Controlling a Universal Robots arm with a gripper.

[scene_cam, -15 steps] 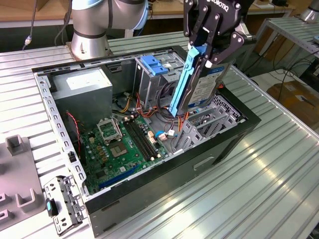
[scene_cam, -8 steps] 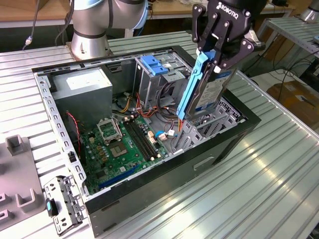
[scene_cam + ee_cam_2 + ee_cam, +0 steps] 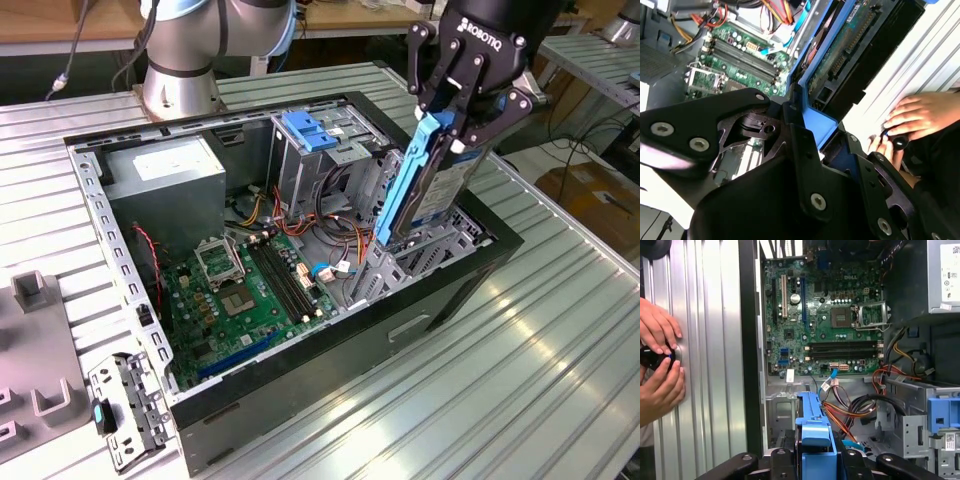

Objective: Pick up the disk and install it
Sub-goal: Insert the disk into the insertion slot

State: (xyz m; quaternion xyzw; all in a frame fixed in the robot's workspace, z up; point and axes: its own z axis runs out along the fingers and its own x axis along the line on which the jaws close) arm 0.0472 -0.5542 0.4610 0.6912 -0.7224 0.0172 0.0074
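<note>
The disk (image 3: 430, 190) is clamped in the claw (image 3: 466, 128) and tilted, its lower end at the mouth of the drive bay (image 3: 402, 265) by the computer case's (image 3: 330, 385) wall on the exterior view's right. If misaligned, its rails (image 3: 405, 180) could be jammed against the bay's walls.

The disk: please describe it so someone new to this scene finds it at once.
Find the open computer case on the table. At its end on the exterior view's right, the black gripper holds the disk tilted, almost upright. Unlike the blue latch on the cage nearby, it is a flat metal slab with a long blue rail.
</note>
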